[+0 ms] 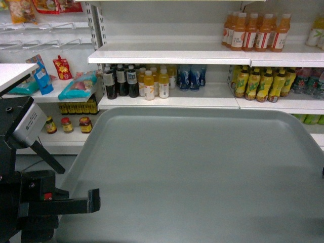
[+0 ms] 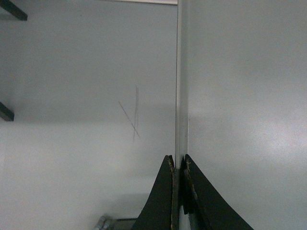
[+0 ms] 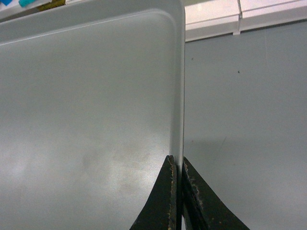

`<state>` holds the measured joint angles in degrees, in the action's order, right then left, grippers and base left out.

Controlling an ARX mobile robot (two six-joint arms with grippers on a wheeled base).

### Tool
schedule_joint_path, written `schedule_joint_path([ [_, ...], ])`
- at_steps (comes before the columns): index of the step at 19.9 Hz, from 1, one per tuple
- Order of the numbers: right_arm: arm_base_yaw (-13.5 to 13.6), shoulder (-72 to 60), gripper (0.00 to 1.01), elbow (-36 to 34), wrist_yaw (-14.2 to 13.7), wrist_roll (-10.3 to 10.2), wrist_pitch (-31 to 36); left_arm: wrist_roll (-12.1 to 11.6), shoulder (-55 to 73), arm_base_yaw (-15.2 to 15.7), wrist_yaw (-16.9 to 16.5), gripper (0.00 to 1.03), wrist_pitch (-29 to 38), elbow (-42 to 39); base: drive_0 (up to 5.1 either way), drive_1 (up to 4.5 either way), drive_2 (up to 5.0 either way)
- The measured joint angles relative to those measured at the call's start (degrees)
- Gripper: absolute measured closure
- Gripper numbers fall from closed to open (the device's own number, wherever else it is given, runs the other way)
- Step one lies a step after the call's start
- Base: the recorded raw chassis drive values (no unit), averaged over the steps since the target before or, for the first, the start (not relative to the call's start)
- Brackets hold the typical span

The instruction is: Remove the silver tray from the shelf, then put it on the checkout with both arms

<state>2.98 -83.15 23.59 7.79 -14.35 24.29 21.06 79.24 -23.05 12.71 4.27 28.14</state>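
The silver tray (image 1: 202, 172) fills the lower head view, held flat and clear of the shelf (image 1: 167, 101) behind it. My left gripper (image 1: 94, 201) grips its left rim. In the left wrist view that gripper (image 2: 178, 160) is shut on the thin rim, with the tray (image 2: 240, 96) to the right. In the right wrist view my right gripper (image 3: 176, 161) is shut on the right rim, with the tray (image 3: 86, 105) to the left. In the head view only a dark sliver of the right gripper (image 1: 322, 172) shows. The checkout is only partly in view.
Shelf boards carry dark bottles (image 1: 121, 81), orange juice bottles (image 1: 255, 31) and yellow-green bottles (image 1: 260, 83). A white tabletop corner (image 1: 10, 71) sits at the far left. Under the tray's left side lies a pale scratched surface (image 2: 96, 143); grey floor (image 3: 244, 120) lies beside the right rim.
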Motion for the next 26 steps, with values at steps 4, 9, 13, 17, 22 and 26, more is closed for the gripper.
schedule_joint_path([
  [4, 0.0, 0.0, 0.98, 0.0, 0.0, 0.0, -0.11, 0.0, 0.04, 0.0, 0.0, 1.0, 0.02, 0.0, 0.1, -4.2, 4.3],
  [9, 0.0, 0.0, 0.98, 0.0, 0.0, 0.0, 0.02, 0.0, 0.09, 0.0, -0.02, 1.0, 0.09, 0.0, 0.0, -4.24, 4.3],
  [13, 0.0, 0.0, 0.98, 0.0, 0.0, 0.0, -0.04, -0.02, 0.09, 0.0, 0.0, 1.0, 0.11, 0.0, 0.0, -4.27, 4.3],
  [17, 0.0, -0.02, 0.98, 0.0, 0.0, 0.0, 0.04, -0.02, 0.11, 0.0, 0.07, 1.0, 0.15, 0.0, 0.0, -4.24, 4.3],
  [22, 0.0, -0.07, 0.98, 0.0, 0.02, 0.0, -0.04, 0.0, 0.15, 0.0, 0.0, 1.0, 0.0, 0.0, 0.1, -4.19, 4.3],
  [26, 0.0, 0.04, 0.98, -0.11, 0.0, 0.0, -0.24, -0.02, -0.11, 0.0, 0.13, 1.0, -0.11, 0.0, 0.1, -4.06, 4.2],
])
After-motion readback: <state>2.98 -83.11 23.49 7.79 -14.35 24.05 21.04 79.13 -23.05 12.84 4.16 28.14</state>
